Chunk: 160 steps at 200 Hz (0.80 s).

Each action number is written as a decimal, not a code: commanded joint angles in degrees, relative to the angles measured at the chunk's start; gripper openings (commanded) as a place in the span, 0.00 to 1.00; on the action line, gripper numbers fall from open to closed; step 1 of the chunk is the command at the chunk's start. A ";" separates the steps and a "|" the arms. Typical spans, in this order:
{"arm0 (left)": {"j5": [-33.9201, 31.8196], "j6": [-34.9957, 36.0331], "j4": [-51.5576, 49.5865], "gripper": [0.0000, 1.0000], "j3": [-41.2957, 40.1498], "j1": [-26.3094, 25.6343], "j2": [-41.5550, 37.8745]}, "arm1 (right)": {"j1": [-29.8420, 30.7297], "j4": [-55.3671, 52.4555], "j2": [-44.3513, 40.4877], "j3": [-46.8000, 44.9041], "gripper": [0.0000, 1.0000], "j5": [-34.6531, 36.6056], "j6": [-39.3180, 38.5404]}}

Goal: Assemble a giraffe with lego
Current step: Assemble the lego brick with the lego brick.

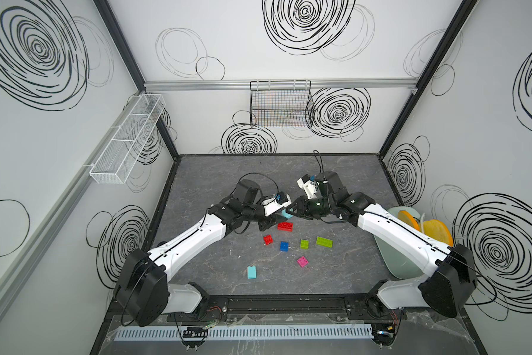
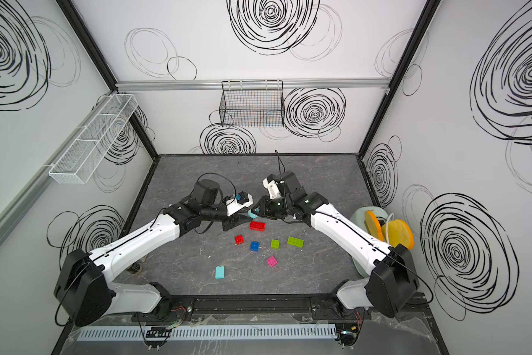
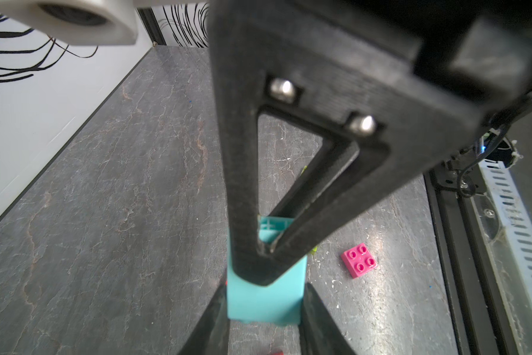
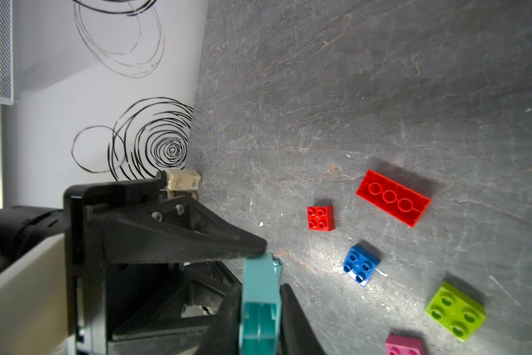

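So right now I'm holding one light-blue brick [image 1: 286, 213] in mid-air with both grippers at once. My left gripper [image 3: 265, 292] is clamping it tight across its sides, and my right gripper [image 4: 260, 287] is pinching shut on the other end of the same brick. Nothing's joined yet. The other seven bricks [image 1: 284, 246] are lying loose on the table [image 1: 215, 184], including the second light-blue brick [image 1: 252, 272] down near my base and the long red brick [image 1: 285, 226] just beside my fingers, hollow side up. I'm guessing I'm regripping the first leg here. Next, one gripper needs to be letting go cleanly without tugging the brick crooked, then it's about lining the studs up with that red one.
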 commanded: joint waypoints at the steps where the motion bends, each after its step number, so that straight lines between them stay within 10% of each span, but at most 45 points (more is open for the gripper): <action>1: 1.96 -0.82 3.05 0.25 0.05 0.63 -0.92 | 0.30 -3.12 1.47 1.79 0.07 0.31 -1.91; 30: -0.12 -0.22 2.54 0.69 -0.57 1.43 -1.93 | 0.15 -4.84 1.01 1.69 0.00 3.16 -2.92; 38: -0.04 0.02 2.84 0.99 -1.46 1.92 -2.33 | 0.02 -5.09 0.90 1.16 0.00 4.54 -2.94; 160: -3.57 -6.45 5.64 0.98 -14.19 15.11 -14.56 | 4.65 -3.20 10.38 -3.78 0.00 31.55 12.30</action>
